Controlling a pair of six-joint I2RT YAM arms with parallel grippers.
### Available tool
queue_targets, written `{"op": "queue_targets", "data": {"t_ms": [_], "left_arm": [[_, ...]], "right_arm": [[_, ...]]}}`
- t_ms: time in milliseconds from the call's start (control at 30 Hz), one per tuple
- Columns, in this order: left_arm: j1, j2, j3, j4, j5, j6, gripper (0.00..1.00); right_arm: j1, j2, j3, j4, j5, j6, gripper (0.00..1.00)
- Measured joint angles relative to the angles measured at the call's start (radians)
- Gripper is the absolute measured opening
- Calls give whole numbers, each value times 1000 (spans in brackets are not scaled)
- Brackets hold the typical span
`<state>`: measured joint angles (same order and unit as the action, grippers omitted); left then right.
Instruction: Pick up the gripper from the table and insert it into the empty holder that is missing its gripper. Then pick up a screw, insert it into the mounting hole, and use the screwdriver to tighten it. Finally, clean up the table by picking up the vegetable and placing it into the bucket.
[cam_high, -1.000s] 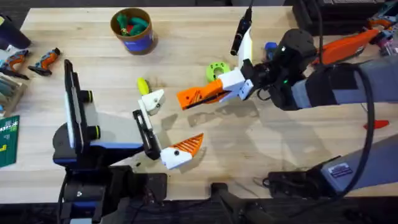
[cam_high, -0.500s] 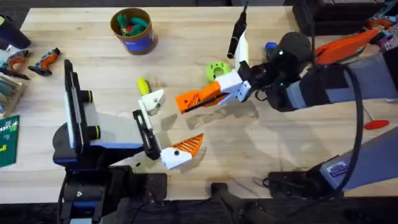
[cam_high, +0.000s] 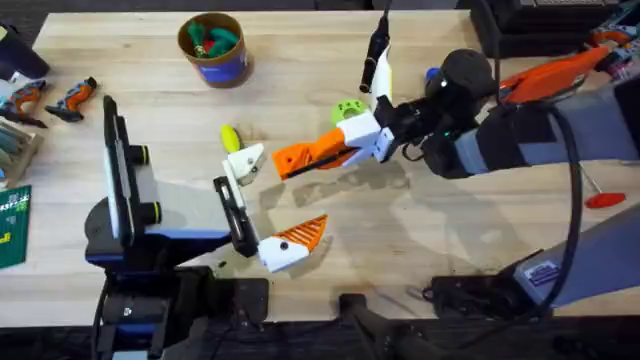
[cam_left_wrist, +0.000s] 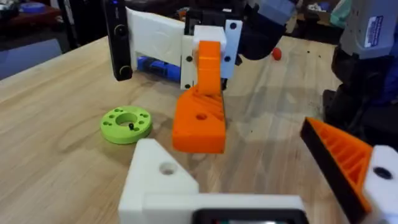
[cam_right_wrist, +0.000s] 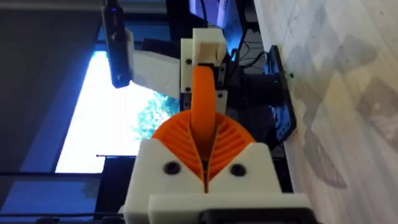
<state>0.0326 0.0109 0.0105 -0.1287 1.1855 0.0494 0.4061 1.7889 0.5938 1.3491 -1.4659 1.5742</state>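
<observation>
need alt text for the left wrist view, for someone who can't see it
An orange wedge fingertip, held by the right claw, hangs over a wooden table, its wide end toward the camera, just beyond a bare white finger mount. A lime-green disc with holes lies flat beside them, and an orange-tipped finger is at the other side.

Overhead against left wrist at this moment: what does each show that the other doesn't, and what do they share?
Only overhead: the bucket, far from the arms' bases, and the vegetable lying just beyond the holder. Only left wrist: the mounting hole in the holder's face, and a small dark speck, perhaps a screw, on the green disc. Both: the right pincer shut on the gripper, held close to the bare holder, with the green disc beyond.
</observation>
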Motion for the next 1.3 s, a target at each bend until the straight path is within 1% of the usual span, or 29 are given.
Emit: {"op": "queue_targets", "data": {"t_ms": [367,600,1000,1133,1300], "left_arm": [[0,0,0,0,0,0,985],[0,0,0,0,0,0,985],[0,0,0,0,0,0,986],[0,0,0,0,0,0,986],[0,0,0,0,0,0,986]], "right_arm": [[42,0,0,-26,55,-59,13],[47,0,0,-29,74,-84,13],[56,0,0,-66,84,-94,13],[65,0,1,-115,85,-102,13],[65,0,1,-116,89,-118,13]]}}
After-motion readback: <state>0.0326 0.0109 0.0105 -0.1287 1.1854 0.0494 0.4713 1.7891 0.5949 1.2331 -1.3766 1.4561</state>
